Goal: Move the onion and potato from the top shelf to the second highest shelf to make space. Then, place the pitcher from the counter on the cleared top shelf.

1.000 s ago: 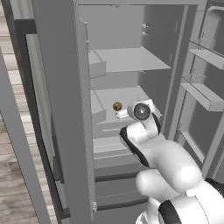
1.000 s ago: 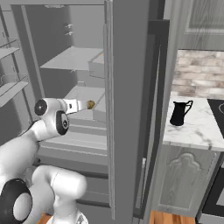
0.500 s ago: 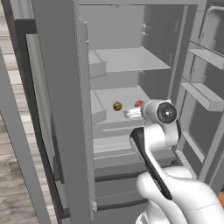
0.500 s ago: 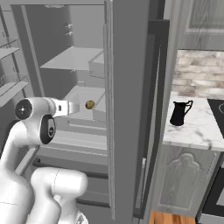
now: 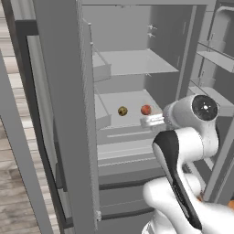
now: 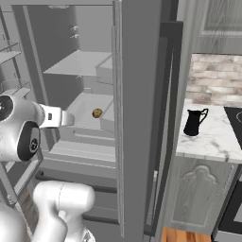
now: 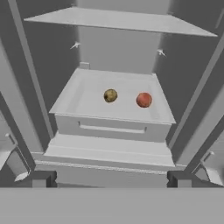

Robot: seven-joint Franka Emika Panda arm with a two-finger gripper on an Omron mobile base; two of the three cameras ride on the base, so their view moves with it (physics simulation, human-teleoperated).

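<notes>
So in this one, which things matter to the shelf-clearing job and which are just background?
Job:
onion
potato
top shelf
second highest shelf
pitcher
counter
gripper, open

Background:
stovetop
brick backsplash
door bins

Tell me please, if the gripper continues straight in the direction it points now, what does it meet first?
Probably the slotted front of the second highest shelf, where the potato and onion lie. The open gripper points there; depth is unclear.
</notes>
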